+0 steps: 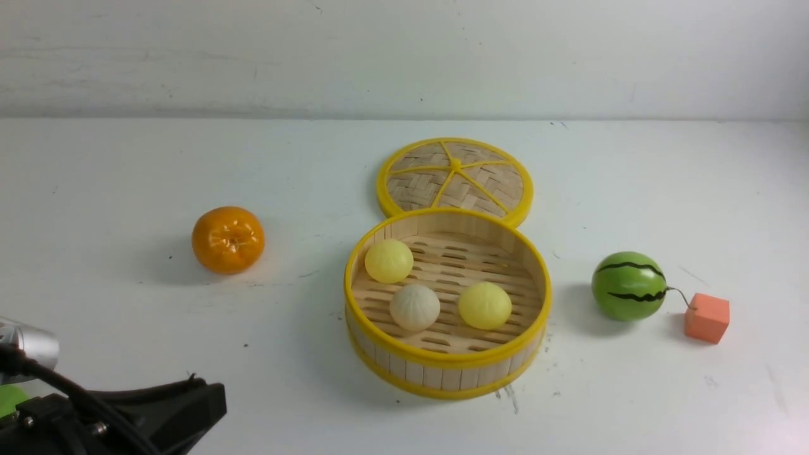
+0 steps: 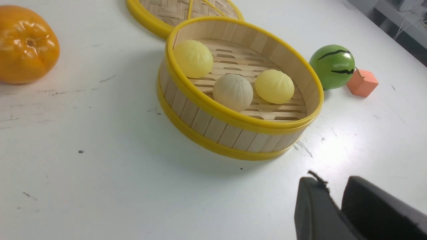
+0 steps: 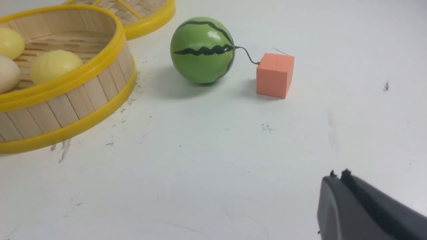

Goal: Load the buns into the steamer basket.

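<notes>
The steamer basket (image 1: 445, 378) stands at the middle of the table. Three buns lie on its slatted floor: a pale yellow one (image 1: 389, 260) at the back left, an off-white one (image 1: 414, 307) at the front and a second yellow one (image 1: 485, 305) to the right. My left gripper (image 2: 333, 185) hovers over bare table short of the basket (image 2: 213, 128), its fingers slightly apart and empty; its black body shows at the front view's lower left corner (image 1: 189, 404). My right gripper (image 3: 338, 176) is shut and empty, well short of the basket (image 3: 66, 110). It is outside the front view.
A flat woven lid (image 1: 455, 180) lies just behind the basket. An orange (image 1: 228, 239) sits to the left. On the right a green striped watermelon ball (image 1: 629, 285) is joined by a wire to a salmon cube (image 1: 706, 318).
</notes>
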You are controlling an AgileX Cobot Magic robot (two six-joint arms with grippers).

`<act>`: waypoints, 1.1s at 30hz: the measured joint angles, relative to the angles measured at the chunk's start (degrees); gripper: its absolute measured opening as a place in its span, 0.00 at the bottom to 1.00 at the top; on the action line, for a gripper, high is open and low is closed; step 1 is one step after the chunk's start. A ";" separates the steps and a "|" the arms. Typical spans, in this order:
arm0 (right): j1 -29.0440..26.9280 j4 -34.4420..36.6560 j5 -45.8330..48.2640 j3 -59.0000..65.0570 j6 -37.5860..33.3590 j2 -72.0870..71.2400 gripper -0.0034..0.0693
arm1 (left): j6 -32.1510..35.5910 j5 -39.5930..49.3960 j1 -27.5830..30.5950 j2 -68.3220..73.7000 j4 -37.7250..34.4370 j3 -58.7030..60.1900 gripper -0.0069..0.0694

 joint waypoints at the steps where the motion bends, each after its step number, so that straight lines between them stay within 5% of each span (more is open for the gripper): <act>1: 0.00 0.00 0.00 0.00 0.00 0.00 0.04 | 0.00 0.00 0.00 0.00 0.00 0.00 0.26; 16: 0.00 0.00 0.00 0.00 0.01 0.00 0.06 | 0.67 -4.15 0.83 -3.25 0.24 3.09 0.28; 24: 0.00 0.00 0.02 0.00 0.06 0.00 0.07 | -1.81 -11.66 13.64 -20.24 1.11 14.68 0.22; 28: 0.00 0.06 0.02 0.00 0.06 0.00 0.08 | -8.25 -1.92 22.51 -32.21 7.13 18.94 0.07; 33: 0.00 0.13 0.07 0.00 0.06 0.00 0.08 | -11.25 14.12 27.46 -36.40 10.91 19.28 0.07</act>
